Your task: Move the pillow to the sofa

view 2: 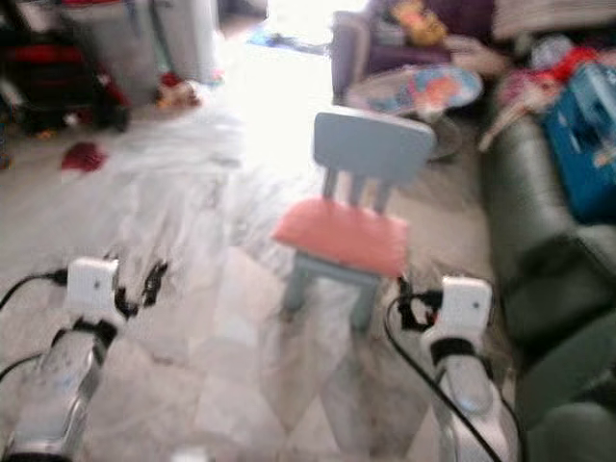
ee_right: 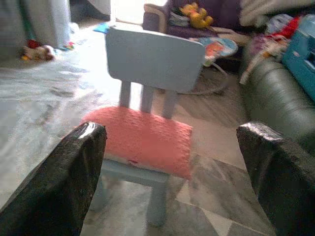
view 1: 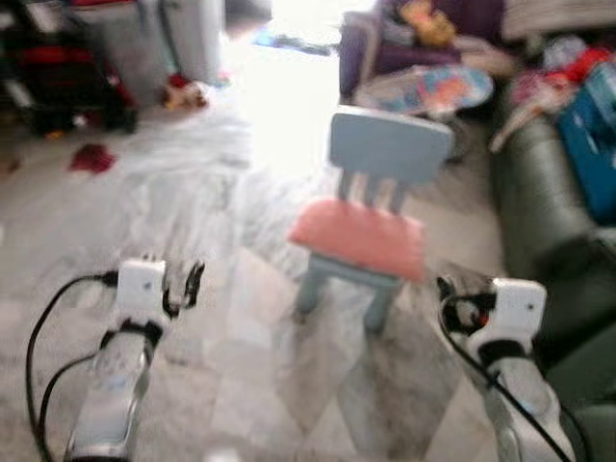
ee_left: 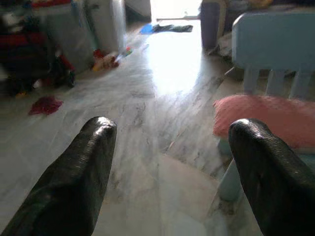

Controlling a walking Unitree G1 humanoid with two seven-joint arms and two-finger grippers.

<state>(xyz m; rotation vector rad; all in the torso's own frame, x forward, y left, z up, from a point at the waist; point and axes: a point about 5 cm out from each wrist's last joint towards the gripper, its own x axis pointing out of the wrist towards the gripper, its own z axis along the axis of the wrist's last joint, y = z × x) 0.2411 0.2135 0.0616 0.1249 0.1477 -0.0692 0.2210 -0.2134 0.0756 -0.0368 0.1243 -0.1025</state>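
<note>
The pink pillow point(ee_right: 140, 140) is lying on the seat of the small blue chair point(view 1: 390, 144), just beside the dark sofa point(view 1: 544, 207). Both arms are reaching forward — left tool point(ee_left: 167, 172) and right tool point(ee_right: 170, 177) spread wide, pinching nothing, apparently readying to take it.

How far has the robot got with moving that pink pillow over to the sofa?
The flat pink pillow lies on the seat of the small light-blue plastic chair, not on the dark green sofa to the robot's right. Nothing is in hand: the left gripper and the right gripper are both open and empty, held out short of the chair. Left: reaching the pillow, gripping it, carrying it to the sofa.
</note>
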